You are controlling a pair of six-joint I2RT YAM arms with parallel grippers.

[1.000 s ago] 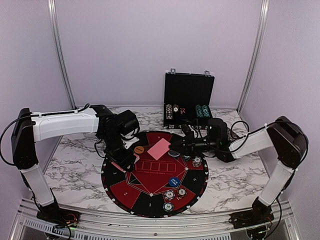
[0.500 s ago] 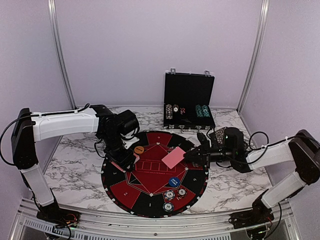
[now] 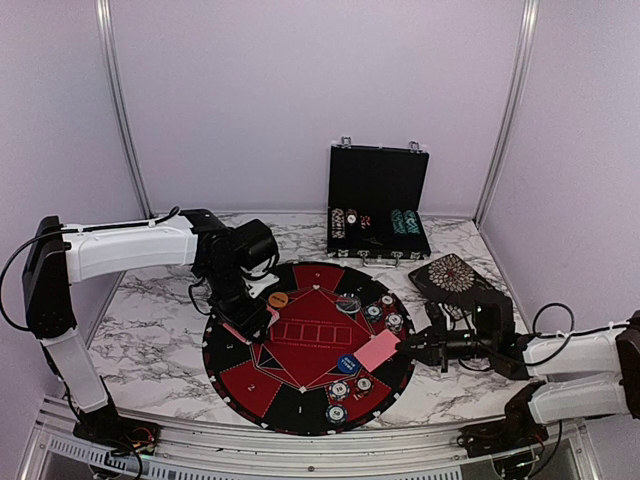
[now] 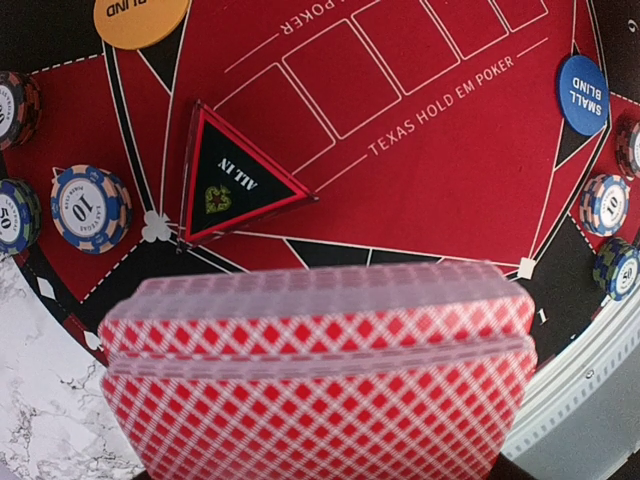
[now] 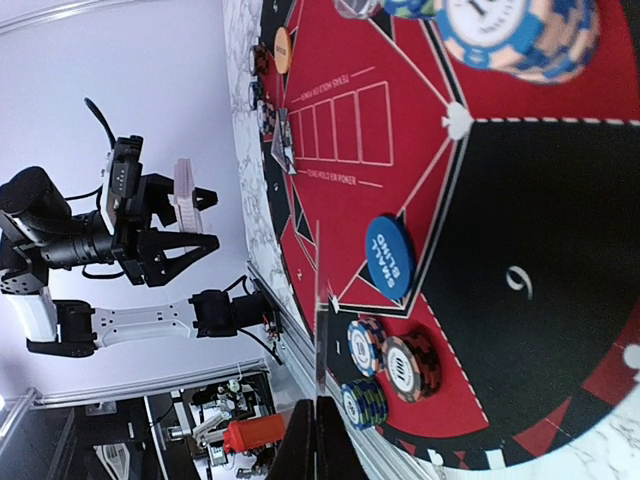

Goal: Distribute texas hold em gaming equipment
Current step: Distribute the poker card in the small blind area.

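Left gripper (image 3: 243, 318) clamps the deck (image 4: 320, 385) as supply; right gripper (image 3: 408, 343) pinches 1 card (image 3: 378, 351) over the mat's (image 3: 300, 375) right seat for dealing.

Glossy, plastic-looking red-backed cards (image 4: 318, 380) and shiny chips (image 4: 90, 205) — the mat (image 4: 420, 170) looks matt, cloth-like; the table (image 3: 150, 335) — smooth, marble-patterned.

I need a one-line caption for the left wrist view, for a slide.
Red-backed deck held over the mat, facing the All In triangle, blind buttons and chips.

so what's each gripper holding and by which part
Left gripper holds the card deck, apparently by opposite edges; right gripper pinches a single card by one edge.
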